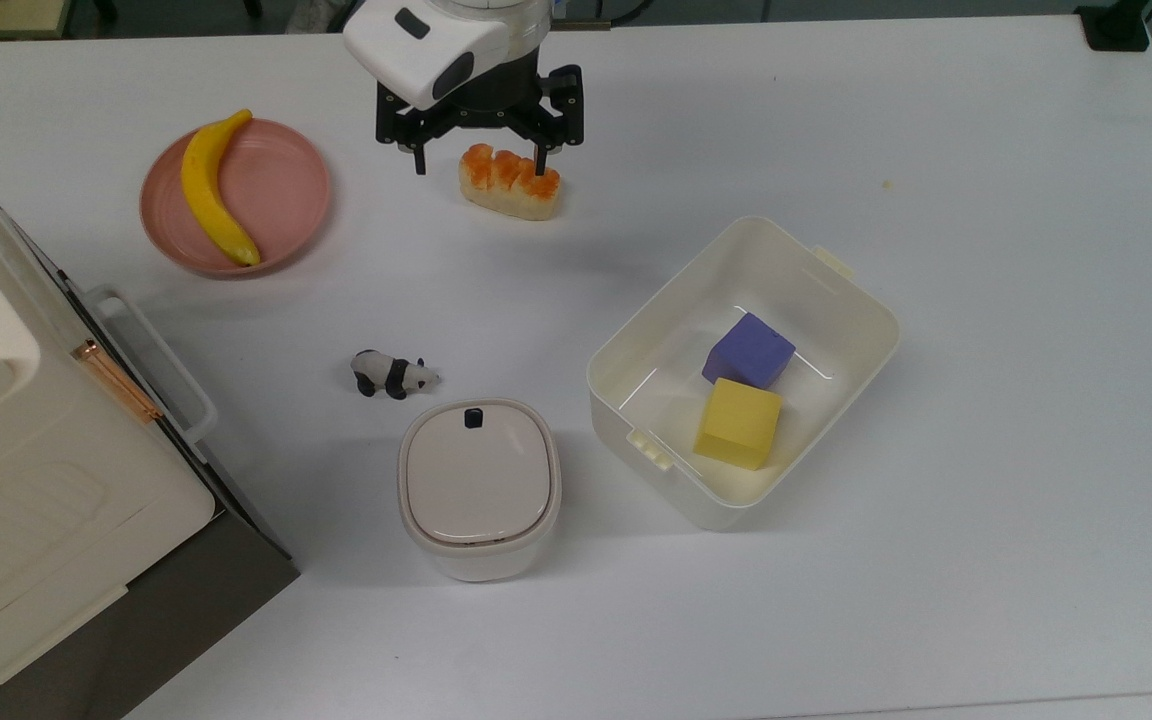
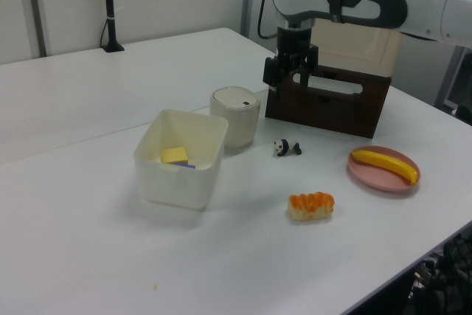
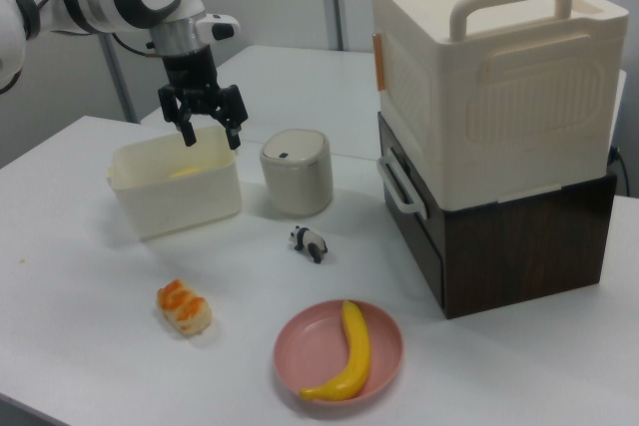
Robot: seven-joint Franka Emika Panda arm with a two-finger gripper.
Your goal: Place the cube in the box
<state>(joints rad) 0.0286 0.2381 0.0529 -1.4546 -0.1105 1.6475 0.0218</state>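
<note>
White table (image 1: 986,150) bearing, in the top view: a pink plate (image 1: 281,190) at far left; a shrimp sushi piece (image 1: 510,182) to the plate's right; a toy panda (image 1: 393,375) near centre; a lidded cream canister (image 1: 479,488) just nearer than the panda; an open white box (image 1: 841,300) at right; a cream-and-brown stacked case (image 1: 56,480) at near left.

Purple cube (image 1: 748,350), yellow cube (image 1: 737,423), white box (image 1: 676,300), pink plate (image 1: 286,190)
</note>
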